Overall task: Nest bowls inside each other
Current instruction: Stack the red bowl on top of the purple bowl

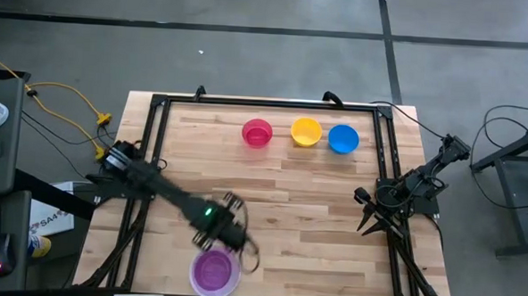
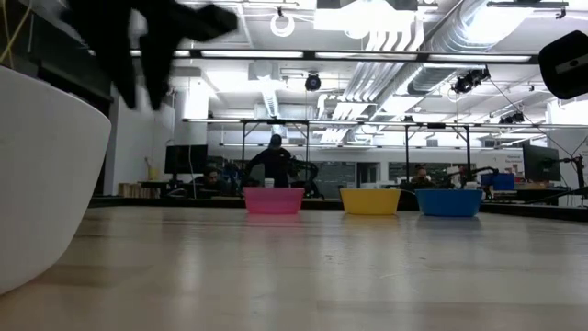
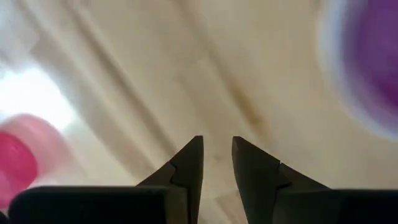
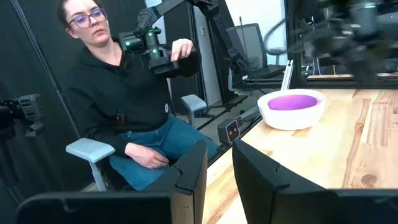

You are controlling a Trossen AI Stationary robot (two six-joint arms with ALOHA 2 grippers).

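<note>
My left gripper hovers just beside the white bowl, fingers slightly apart and empty; the purple bowl sits nested inside it. Pink bowl, yellow bowl and blue bowl line up well apart from it, across the table; my right gripper waits far off, fingers narrowly apart and empty.

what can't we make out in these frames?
- Left gripper: high view motion-blurred; left wrist view shows a narrow gap, nothing held.
- White bowl: low view, cut off by the left edge; purple bowl inside hidden by its wall.
- Right gripper: parked at the table edge, small in the high view.
</note>
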